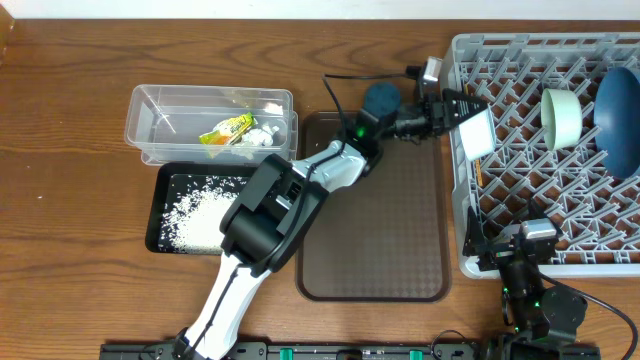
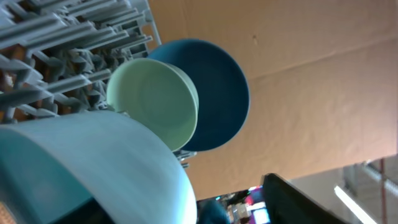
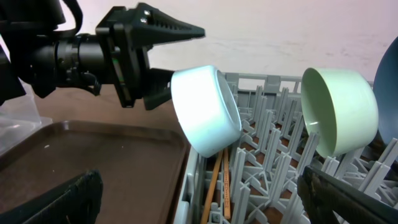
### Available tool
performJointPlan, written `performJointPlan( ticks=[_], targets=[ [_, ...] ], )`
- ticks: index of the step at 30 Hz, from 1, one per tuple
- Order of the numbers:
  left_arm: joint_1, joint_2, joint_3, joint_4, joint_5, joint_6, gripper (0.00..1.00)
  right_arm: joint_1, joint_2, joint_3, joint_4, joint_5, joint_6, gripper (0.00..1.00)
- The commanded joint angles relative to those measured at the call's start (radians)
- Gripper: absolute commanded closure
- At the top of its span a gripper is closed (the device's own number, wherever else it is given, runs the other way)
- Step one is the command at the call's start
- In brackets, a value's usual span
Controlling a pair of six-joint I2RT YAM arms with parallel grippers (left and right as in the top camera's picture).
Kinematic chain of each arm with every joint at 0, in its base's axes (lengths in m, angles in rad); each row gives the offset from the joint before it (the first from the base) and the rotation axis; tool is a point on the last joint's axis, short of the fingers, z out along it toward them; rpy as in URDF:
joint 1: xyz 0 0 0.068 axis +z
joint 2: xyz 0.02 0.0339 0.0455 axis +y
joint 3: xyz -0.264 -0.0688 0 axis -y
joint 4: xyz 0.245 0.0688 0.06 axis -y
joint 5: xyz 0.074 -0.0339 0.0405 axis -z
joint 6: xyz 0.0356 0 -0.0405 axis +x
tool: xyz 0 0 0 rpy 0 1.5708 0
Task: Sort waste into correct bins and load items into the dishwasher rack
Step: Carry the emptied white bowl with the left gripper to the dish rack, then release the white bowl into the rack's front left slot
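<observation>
The white bowl (image 1: 476, 131) leans tilted on the left edge of the grey dishwasher rack (image 1: 560, 205). My left gripper (image 1: 466, 108) is at the bowl with its jaws spread open; the upper finger (image 3: 168, 28) stands clear above the bowl (image 3: 205, 109). Upright among the pegs stand a mint-green bowl (image 1: 562, 117) and a blue dish (image 1: 620, 120). Chopsticks (image 3: 217, 180) lie in the rack (image 3: 267, 155) under the white bowl. My right gripper (image 1: 528, 245) is open and holds nothing, low by the rack's front edge. A yellow-green wrapper (image 1: 228, 128) and a white tissue (image 1: 261, 136) lie in the clear tub (image 1: 160, 105).
A shallow black tray (image 1: 165, 190) holding rice scraps (image 1: 195, 215) lies in front of the tub. The brown serving tray (image 1: 380, 230) lies between the bins and the rack, and my left arm crosses its back left corner.
</observation>
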Motion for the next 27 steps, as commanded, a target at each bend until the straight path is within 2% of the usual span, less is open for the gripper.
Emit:
performJointPlan(
  ticks=[1, 5, 8, 11, 19, 27],
  targets=[
    [0.030, 0.000, 0.023, 0.003, 0.029, -0.001, 0.30, -0.005, -0.005, -0.004, 0.000, -0.008, -0.002, 0.01],
    [0.035, 0.000, 0.023, -0.002, 0.044, 0.004, 0.21, -0.005, -0.005, -0.004, 0.000, -0.008, -0.002, 0.01],
    [0.035, 0.000, 0.023, -0.072, 0.057, 0.066, 0.18, -0.005, -0.005, -0.004, 0.000, -0.008, -0.002, 0.01],
    [0.032, 0.000, 0.023, -0.134, 0.057, 0.105, 0.17, -0.005, -0.005, -0.004, 0.000, -0.008, -0.002, 0.01],
    [0.016, 0.000, 0.023, -0.150, 0.060, 0.173, 0.15, -0.005, -0.005, -0.004, 0.000, -0.008, -0.002, 0.01],
    [0.071, -0.011, 0.023, -0.131, 0.095, 0.180, 0.11, -0.005, -0.005, -0.004, 0.000, -0.008, -0.002, 0.01]
  ],
)
